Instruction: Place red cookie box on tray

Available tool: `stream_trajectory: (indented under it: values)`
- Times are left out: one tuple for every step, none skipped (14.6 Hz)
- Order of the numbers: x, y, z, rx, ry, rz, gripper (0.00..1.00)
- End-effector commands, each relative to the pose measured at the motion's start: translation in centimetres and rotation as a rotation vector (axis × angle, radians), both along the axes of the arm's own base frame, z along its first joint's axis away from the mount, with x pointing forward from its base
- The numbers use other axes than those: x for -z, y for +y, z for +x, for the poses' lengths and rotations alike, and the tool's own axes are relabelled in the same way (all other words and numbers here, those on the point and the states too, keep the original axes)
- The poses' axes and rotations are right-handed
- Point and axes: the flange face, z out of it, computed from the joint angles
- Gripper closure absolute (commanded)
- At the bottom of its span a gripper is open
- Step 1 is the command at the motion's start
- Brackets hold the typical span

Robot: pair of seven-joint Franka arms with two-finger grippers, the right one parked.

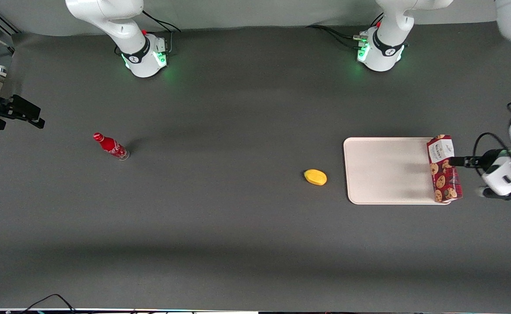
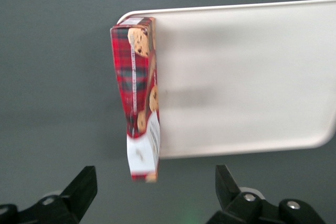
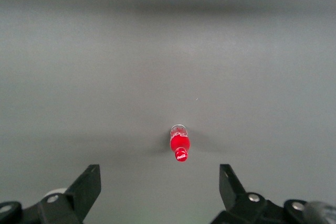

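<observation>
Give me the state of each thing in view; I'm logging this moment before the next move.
red cookie box: standing on its long edge along the tray's short rim at the working arm's end, not gripped.
tray: flat on the table, bare apart from the box at its edge.
pincer: open, level with the box, clear of it.
soda bottle: upright, capped, toward the parked arm's end.
yellow fruit: lying on the table beside the tray.
</observation>
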Motion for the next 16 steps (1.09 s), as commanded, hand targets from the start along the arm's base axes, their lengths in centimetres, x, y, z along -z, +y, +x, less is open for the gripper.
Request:
stream_trajectory:
  values:
    - [-10.4, -1.0, -3.1, -0.002, -0.009, -0.046, 0.0]
    - [-12.9, -2.1, -4.4, -0.02, 0.0, -0.042, 0.0]
    - [-15.8, -3.6, -5.8, -0.035, -0.007, -0.019, 0.0]
    - [-17.9, -5.9, -7.2, -0.033, 0.0, 0.007, 0.0]
    - [-19.5, -7.8, -8.5, -0.038, 0.013, 0.027, 0.0]
    - [-20.9, -9.4, -9.7, -0.059, 0.013, 0.039, 0.0]
    - [-21.8, -10.8, -11.2, -0.065, 0.016, 0.046, 0.0]
    - [-22.3, -11.6, -12.9, -0.054, 0.01, 0.043, 0.0]
    - [-22.5, -11.5, -15.0, -0.051, -0.011, 0.035, 0.0]
    - [-22.3, -11.4, -16.9, -0.049, -0.029, 0.025, 0.0]
    - [-22.5, -11.3, -18.6, -0.048, -0.062, 0.018, 0.0]
    - [-23.0, -11.2, -19.4, -0.048, -0.085, 0.017, 0.0]
    - [-23.9, -11.1, -19.4, -0.041, -0.098, 0.014, 0.0]
    - [-25.2, -10.9, -18.9, -0.032, -0.121, 0.01, 0.0]
    - [-25.3, -11.0, -17.8, -0.002, -0.113, 0.005, 0.0]
    - [-25.7, -11.2, -17.0, 0.013, -0.106, 0.005, 0.0]
